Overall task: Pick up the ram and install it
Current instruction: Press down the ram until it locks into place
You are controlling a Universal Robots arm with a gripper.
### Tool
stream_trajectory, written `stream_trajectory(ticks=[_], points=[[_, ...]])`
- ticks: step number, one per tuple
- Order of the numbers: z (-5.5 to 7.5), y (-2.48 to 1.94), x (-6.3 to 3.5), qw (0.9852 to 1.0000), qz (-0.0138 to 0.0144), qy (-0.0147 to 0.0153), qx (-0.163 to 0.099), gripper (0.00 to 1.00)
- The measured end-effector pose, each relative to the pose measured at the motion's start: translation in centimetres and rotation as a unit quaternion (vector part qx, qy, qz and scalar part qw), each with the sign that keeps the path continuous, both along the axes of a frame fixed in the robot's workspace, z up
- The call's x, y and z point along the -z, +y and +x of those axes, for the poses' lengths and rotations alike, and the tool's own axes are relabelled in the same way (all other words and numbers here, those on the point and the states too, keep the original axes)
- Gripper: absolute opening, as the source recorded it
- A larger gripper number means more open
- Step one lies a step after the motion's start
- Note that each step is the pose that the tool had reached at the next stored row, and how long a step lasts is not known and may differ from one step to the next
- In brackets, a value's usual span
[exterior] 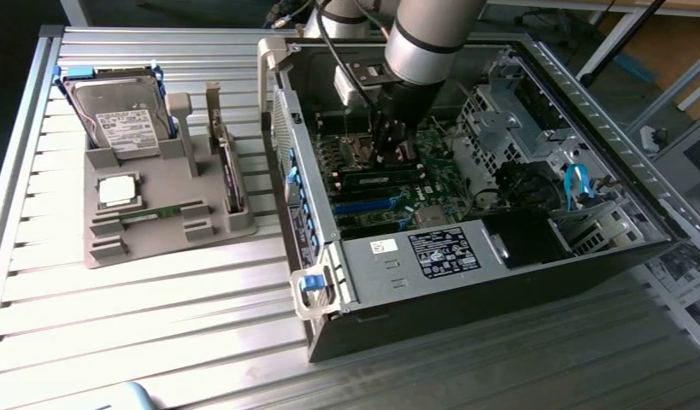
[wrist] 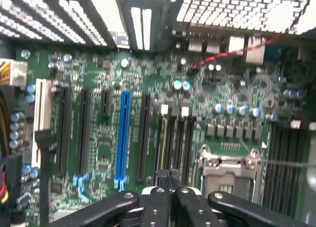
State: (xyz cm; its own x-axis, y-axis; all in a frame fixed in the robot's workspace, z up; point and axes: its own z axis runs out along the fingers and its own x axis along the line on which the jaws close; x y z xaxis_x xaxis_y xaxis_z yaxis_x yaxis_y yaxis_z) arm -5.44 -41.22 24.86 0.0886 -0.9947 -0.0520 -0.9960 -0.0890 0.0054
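Shut claw [wrist: 169, 180] over blue slot [wrist: 122, 138].

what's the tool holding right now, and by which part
The tool is shut above the motherboard inside the computer case. Nothing is held between its fingertips, neither the ram nor any other part.

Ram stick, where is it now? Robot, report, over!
Gripper shut, down inside the computer case. Ram lying in the motherboard slot under the gripper. Nothing blocking.
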Motion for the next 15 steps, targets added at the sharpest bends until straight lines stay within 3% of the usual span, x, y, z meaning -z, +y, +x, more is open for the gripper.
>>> stream_trajectory(ticks=[10, 15], points=[[-3.4, -0.11, 0.1, 1.0, 0.0032, -0.0008, 0.0, 0.11], [-3.7, -0.13, 0.66, 1.0, 0.0033, -0.0025, -0.001, 0.11]])
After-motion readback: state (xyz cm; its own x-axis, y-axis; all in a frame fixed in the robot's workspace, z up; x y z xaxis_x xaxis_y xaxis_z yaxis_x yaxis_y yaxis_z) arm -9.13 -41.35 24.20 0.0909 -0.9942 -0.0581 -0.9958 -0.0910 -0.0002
